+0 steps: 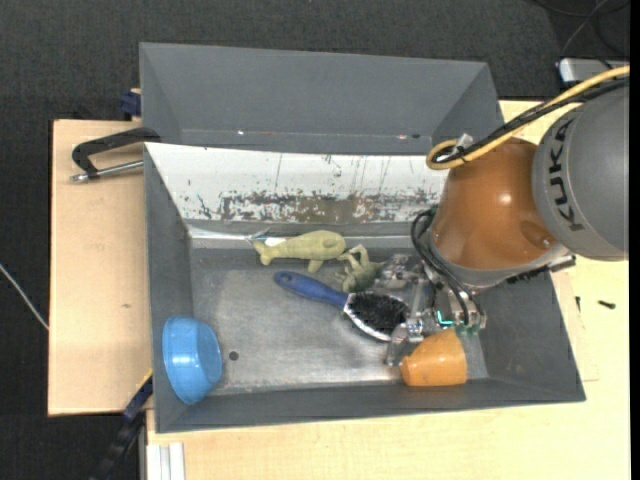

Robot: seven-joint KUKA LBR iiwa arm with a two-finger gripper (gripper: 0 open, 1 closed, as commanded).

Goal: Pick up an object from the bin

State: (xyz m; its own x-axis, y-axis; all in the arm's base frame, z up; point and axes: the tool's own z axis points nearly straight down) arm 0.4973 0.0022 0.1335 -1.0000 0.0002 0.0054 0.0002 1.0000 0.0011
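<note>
My gripper [422,313] hangs low in the bin's right front part, under the arm's orange cover. Just left of it lies a brush [345,303] with a blue handle and a black bristle head, the head touching or nearly touching the gripper. An orange cup [434,362] lies on its side right in front of the gripper, against the bin's front wall. A pale yellow-green toy animal [305,247] lies behind the brush near the back wall, with a second small greenish figure [357,265] next to it.
A blue bowl [190,359] leans in the bin's front left corner. The bin floor between the bowl and the brush is bare metal. The arm and its orange cover fill the bin's right side and hide what lies beneath.
</note>
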